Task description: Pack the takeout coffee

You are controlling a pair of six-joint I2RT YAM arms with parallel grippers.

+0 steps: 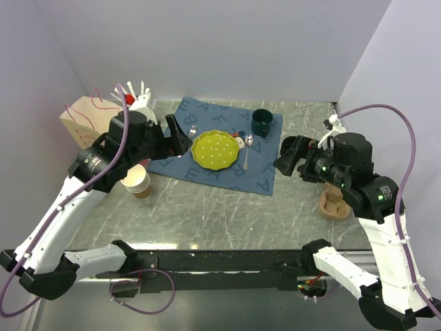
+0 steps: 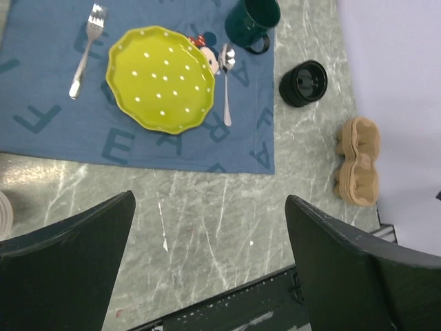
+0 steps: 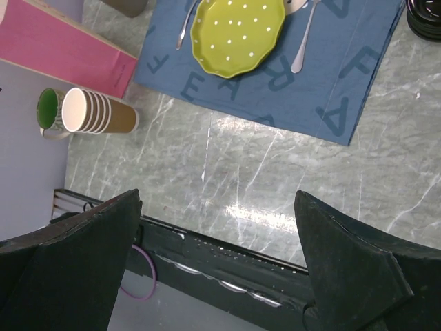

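Because the left gripper [image 2: 210, 200] and right gripper [image 3: 219, 196] are spread wide and hold nothing, I should take a paper cup from the stack, upright; the pulp cup carrier [image 2: 358, 162] lies at its 3 o'clock.

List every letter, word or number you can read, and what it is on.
"A", "R", "E", "F": separate large capitals scattered over the blue placemat.
Nothing readable on the pink paper bag, stacked paper cups or dark green mug.
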